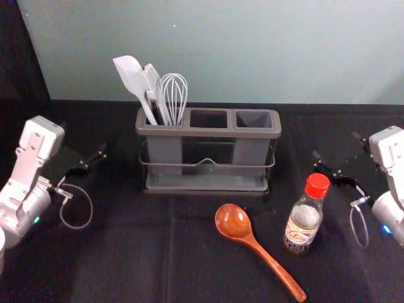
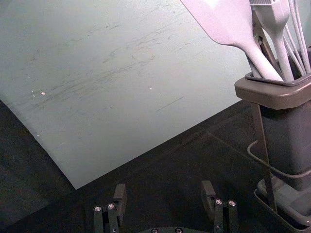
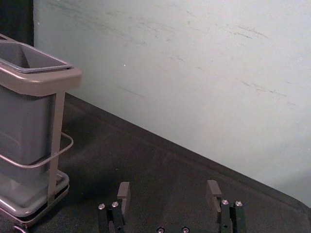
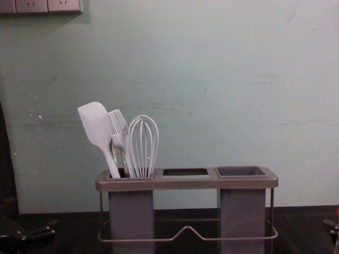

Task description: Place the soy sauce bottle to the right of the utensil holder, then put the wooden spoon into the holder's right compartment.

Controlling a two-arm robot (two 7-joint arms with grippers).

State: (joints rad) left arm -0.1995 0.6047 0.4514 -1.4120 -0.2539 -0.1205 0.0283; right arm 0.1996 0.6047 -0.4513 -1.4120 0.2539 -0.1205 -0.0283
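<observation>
Bottle (image 1: 304, 218): stood front-right of holder (image 1: 208, 133), unplaced.
Spoon (image 1: 264, 254): lay outside right compartment (image 1: 254, 120).
Left gripper (image 2: 164, 190), right gripper (image 3: 168, 189): flanked holder, fingers apart.

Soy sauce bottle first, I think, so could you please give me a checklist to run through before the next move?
1. Right gripper open, nothing between its fingers: ok.
2. Left gripper away from the bottle, over on the left side: ok.
3. Soy sauce bottle upright with its red cap on: ok. Cap screwed tight: cannot tell.
4. Bottle beside the right end of the utensil holder: not ok, it stands nearer the robot, off the front right corner.
5. Wooden spoon not touching the bottle: ok.
6. Right compartment free for the spoon: ok.
</observation>
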